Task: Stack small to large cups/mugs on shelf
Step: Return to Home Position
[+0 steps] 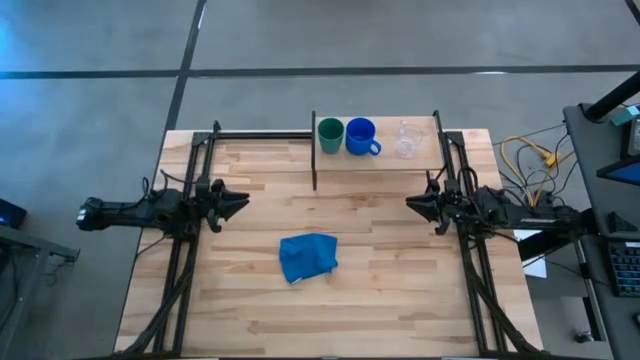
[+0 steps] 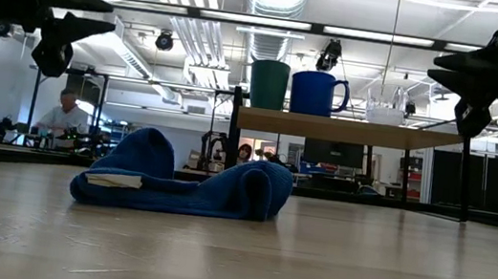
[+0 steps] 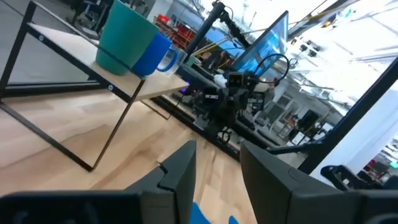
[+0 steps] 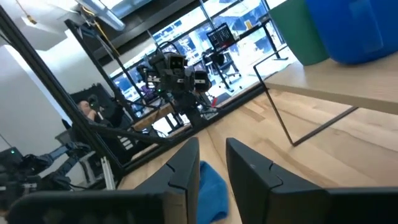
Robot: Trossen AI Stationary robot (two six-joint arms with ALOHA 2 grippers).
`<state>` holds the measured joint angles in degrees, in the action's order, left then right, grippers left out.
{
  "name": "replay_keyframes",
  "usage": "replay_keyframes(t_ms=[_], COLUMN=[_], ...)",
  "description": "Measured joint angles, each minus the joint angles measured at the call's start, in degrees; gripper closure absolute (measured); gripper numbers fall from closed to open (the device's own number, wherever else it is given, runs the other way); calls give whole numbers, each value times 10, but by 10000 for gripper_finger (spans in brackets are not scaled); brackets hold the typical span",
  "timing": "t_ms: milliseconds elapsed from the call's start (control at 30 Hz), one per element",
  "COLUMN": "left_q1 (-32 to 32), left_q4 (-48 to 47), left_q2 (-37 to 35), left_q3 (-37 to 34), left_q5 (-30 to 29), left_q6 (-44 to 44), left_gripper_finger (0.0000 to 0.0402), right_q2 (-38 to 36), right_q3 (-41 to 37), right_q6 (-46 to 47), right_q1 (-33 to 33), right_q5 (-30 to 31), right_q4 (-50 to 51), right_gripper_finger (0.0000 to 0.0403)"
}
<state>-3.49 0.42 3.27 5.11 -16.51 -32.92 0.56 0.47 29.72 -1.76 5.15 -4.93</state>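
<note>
While cups [image 1: 361, 137] line the shelf [image 1: 380, 172], jaws (slightly parted) well away

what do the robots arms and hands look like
The left arm and right arm are both dark, almost black, and built from slim jointed segments. The left hand and right hand look alike. Each has two flat, angular dark fingers with squared edges, narrowing toward the tips. No markings or labels can be made out on them.
</note>
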Motion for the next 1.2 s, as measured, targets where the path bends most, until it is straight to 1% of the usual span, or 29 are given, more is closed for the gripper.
replay_keyframes(t_ms=[167, 233, 367, 567, 833, 933, 1100, 1167, 1200], left_q1=[0, 0, 0, 0, 0, 0, 0, 0, 0], left_q4=[4, 7, 11, 11, 6, 6, 6, 6, 6], left_q2=[14, 19, 19, 19, 19, 20, 19, 19, 19], left_q3=[-3, -5, -8, -9, -18, -21, -25, -26, -27], left_q5=[-1, -4, -4, -4, -4, -4, 0, 7, 8], left_q6=[4, 4, -26, -26, -10, -8, -8, -11, -11], left_gripper_finger=[291, 291, 291, 291, 294, 318, 386, 396, 395], right_q2=[0, 0, 0, -1, 0, 0, 0, 0, 0], right_q3=[0, 0, 0, 0, 0, 0, 0, 1, 1], right_q6=[1, 17, 40, 51, 64, 67, 67, 67, 67], right_q1=[0, 0, 0, 0, 0, 0, 0, 0, 0], right_q5=[0, -1, -1, -1, 0, 0, 0, -1, -1], right_q4=[0, 0, -3, -5, -4, -1, 0, -1, -1], right_gripper_finger=[332, 332, 328, 323, 335, 333, 330, 330, 331])
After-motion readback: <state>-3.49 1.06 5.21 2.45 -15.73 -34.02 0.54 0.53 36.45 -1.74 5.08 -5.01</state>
